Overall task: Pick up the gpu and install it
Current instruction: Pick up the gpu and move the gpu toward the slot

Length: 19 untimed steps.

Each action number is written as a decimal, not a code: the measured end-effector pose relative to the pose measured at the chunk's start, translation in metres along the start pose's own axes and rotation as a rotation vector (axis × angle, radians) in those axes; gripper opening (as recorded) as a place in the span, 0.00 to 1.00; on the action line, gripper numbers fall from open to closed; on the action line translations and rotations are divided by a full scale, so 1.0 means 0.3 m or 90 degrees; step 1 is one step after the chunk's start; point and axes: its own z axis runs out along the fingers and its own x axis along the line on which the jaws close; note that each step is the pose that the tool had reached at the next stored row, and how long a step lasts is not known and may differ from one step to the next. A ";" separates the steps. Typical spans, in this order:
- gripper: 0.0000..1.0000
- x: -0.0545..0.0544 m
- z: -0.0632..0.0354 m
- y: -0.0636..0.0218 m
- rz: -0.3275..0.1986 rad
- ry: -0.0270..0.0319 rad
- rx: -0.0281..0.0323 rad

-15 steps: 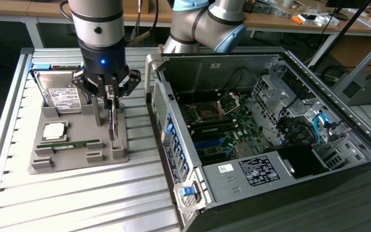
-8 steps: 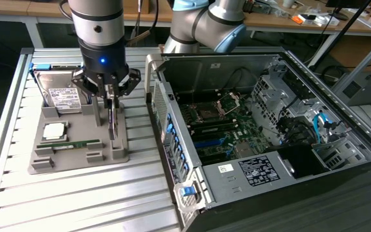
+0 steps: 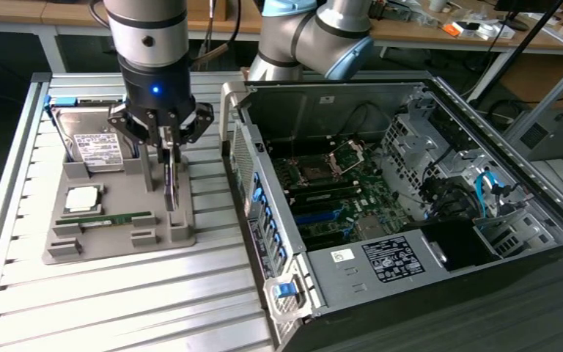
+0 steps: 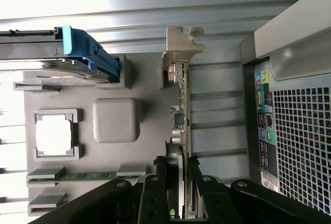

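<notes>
Item 1: gpu (image 4: pixel 183 105), upright over parts tray (image 3: pixel 115 246); my gripper (image 4: pixel 179 168) clenched on it. Install into PC case (image 3: pixel 254 176) outstanding.

One gpu (image 3: pixel 170 183), one hard drive (image 3: pixel 100 147), one case (image 3: pixel 321 110)

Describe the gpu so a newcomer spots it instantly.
On the exterior view's left of the open computer case lies a grey tray. The gpu stands on edge on it, between the jaws: a thin card with a silvery bracket, unlike the labelled hard drive and green memory stick.
</notes>
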 end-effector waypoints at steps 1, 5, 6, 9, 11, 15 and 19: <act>0.27 0.000 -0.001 0.000 0.000 0.0000 0.0000; 0.27 0.000 -0.006 0.000 0.000 0.0000 -0.0002; 0.27 0.000 -0.007 0.000 0.000 0.0000 -0.0001; 0.27 0.000 -0.011 0.000 0.000 0.0000 -0.0001; 0.27 0.000 -0.012 0.001 0.000 0.0000 -0.0002; 0.27 0.000 -0.016 0.001 0.000 0.0000 -0.0002; 0.27 0.000 -0.019 0.001 0.000 0.0000 -0.0002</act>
